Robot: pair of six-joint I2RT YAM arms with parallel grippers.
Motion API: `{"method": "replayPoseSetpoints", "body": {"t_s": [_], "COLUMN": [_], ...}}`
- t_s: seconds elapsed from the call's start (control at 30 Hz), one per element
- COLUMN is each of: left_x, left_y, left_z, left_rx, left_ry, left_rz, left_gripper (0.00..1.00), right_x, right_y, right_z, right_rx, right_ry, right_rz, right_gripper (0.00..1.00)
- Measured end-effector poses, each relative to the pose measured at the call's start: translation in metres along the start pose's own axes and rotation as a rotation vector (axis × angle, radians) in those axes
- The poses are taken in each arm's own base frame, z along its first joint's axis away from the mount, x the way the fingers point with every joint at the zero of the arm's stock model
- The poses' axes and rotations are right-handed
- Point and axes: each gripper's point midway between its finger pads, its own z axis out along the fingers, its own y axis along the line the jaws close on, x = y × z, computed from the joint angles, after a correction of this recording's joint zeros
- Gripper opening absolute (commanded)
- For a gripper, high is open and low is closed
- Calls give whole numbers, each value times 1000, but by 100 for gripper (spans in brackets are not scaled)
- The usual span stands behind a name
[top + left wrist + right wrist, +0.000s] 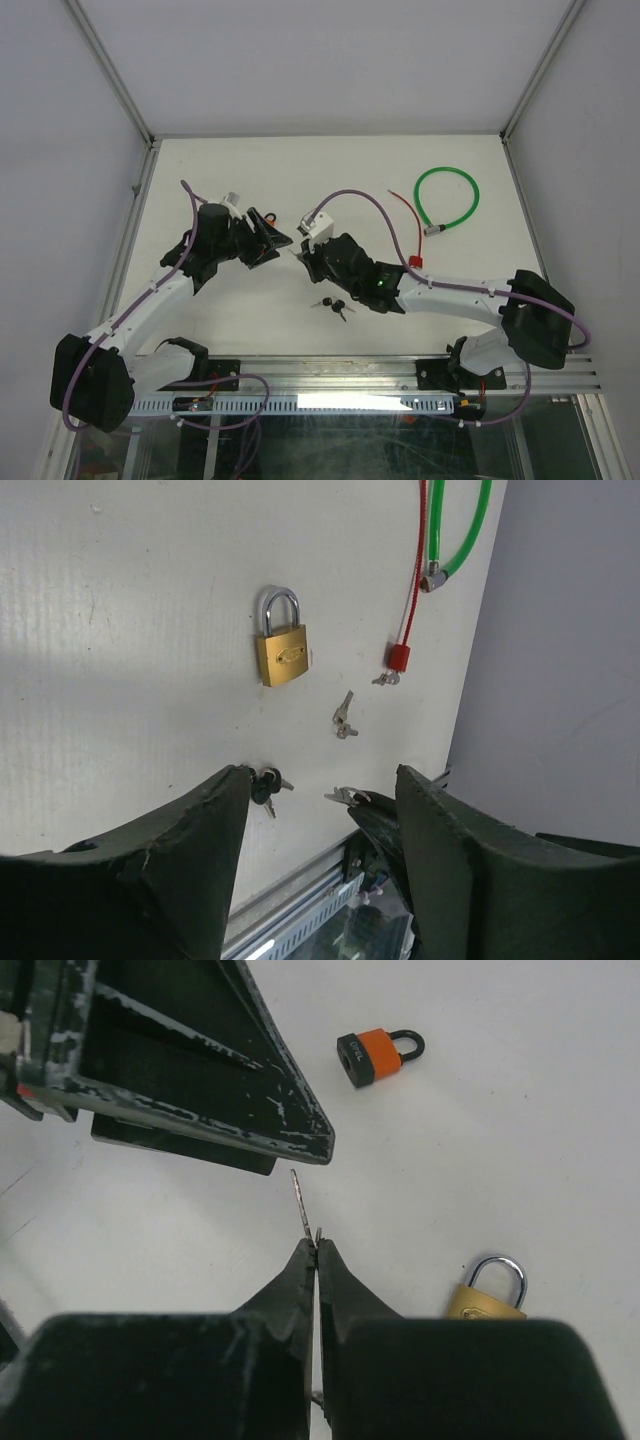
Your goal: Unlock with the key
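A white bench (pixel 300 170) floors a pale, grey-walled enclosure with aluminium posts at its corners. On the left, the left fingers (pixel 190 850) stand apart above the bench with nothing in their grip (their wrist view shows bare surface, scattered keys and the tips of the right fingers with the key they hold in the gap). Near them, seen from the right wrist, a small orange-and-black padlock (pixel 375 1055) lies flat with its black shackle closed.

Towards the middle, the right fingers (pixel 290 1290) are pressed tight together on a thin silver key (pixel 299 1198). Its blade sticks out past their tips toward the left fingers, close to them but not touching. Just beside the right fingers lies a brass padlock with a steel shackle (pixel 283 650), flat on the bench with its shackle closed. Its lower body is hidden behind the fingers in the right wrist view.

Nearer the front edge, by the right arm, a pair of black-headed keys (pixel 335 305) rests on the bench. Further right, a small pair of silver keys (pixel 343 717) lies loose between the brass padlock and a thin red cable with a red block at its end (pixel 398 657). Another tiny key sits against that block. At the far right is a green looped cable lock (pixel 476 520), well apart from both arms.
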Motion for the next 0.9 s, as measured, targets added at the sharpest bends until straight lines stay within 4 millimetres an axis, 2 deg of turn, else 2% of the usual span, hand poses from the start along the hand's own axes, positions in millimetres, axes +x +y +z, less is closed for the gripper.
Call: {"method": "replayPoseSetpoints", "body": {"t_s": [0.3, 0.43, 0.53, 0.7, 0.9], "left_x": [0, 3, 3, 6, 8], "left_y": [-5, -3, -4, -7, -6], "left_z": [7, 11, 12, 13, 16], "left_rx": [13, 6, 8, 17, 13], "left_ry": [-13, -2, -1, 6, 13], "left_rz": [-36, -42, -46, -52, -53], "left_gripper": [43, 40, 36, 21, 20], "right_x": [-9, -10, -6, 5, 6], "right_y": [5, 5, 5, 7, 7], "right_z": [-4, -4, -2, 2, 5], "right_rx": [66, 86, 100, 114, 140], "right_ry": [-58, -68, -61, -38, -39], "right_rz": [-99, -119, -139, -180, -204], "right_gripper": [0, 0, 0, 0, 0]}}
